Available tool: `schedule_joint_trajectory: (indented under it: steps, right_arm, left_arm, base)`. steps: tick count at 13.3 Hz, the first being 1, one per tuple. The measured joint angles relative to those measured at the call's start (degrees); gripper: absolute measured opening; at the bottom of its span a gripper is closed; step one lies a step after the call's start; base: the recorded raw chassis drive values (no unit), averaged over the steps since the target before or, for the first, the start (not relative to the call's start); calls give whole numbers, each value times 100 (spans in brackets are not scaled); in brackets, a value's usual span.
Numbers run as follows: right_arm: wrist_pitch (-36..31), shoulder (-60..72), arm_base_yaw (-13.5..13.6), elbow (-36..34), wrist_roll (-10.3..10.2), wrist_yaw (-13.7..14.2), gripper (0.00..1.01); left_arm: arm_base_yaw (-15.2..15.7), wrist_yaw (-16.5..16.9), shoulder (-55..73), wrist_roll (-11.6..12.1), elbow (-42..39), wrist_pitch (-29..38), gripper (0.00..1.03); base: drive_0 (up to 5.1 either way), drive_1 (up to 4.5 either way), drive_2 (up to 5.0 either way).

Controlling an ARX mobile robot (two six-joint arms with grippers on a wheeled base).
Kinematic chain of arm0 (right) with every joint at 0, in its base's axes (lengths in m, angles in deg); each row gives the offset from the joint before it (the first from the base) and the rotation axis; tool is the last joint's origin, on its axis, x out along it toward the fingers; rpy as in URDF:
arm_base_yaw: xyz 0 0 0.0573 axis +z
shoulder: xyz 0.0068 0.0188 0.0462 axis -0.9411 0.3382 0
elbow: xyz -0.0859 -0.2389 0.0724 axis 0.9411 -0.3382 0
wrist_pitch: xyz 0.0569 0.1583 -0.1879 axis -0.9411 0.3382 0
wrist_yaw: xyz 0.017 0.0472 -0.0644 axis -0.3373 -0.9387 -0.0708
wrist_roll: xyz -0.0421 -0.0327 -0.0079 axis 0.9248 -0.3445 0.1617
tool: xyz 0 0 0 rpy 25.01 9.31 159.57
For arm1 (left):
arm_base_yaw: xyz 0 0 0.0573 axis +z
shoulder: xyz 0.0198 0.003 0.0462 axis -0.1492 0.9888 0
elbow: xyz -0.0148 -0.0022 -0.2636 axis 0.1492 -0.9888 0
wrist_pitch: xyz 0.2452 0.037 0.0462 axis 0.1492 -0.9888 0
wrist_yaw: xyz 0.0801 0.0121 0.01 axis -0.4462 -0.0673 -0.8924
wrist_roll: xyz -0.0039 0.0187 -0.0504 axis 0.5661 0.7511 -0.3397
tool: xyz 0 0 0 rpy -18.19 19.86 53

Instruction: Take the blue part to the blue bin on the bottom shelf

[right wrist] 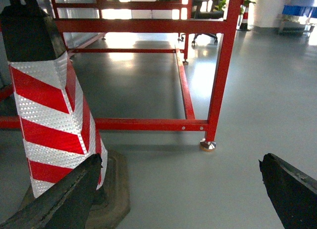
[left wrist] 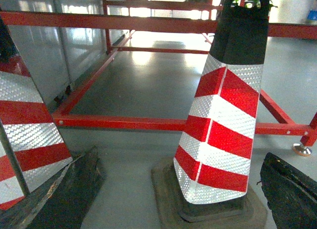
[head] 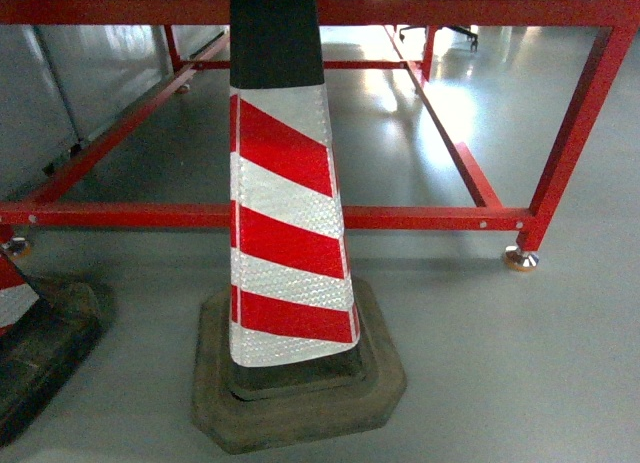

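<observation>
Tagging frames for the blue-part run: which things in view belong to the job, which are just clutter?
Job things:
- left gripper, open, holding nothing
- right gripper, open, holding nothing
- blue part and bottom shelf: none in view; what looks like a blue bin far off at right

Clutter:
- striped traffic cone
- second cone at left
- red steel frame
- grey floor

Left gripper point(left wrist: 173, 199) showing dark, rough, worn-looking fingers point(left wrist: 292, 189), right gripper point(right wrist: 178, 194) showing same blk wedge-shaped fingers point(right wrist: 292, 189)
</observation>
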Motion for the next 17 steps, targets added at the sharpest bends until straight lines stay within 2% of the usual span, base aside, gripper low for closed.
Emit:
schedule_joint_trajectory:
  steps: [17]
  right_arm:
    - [11,0,0,0,-2,7,98]
  left_arm:
    - [0,2,0,0,0,-20,98]
  base:
    - [0,0,0]
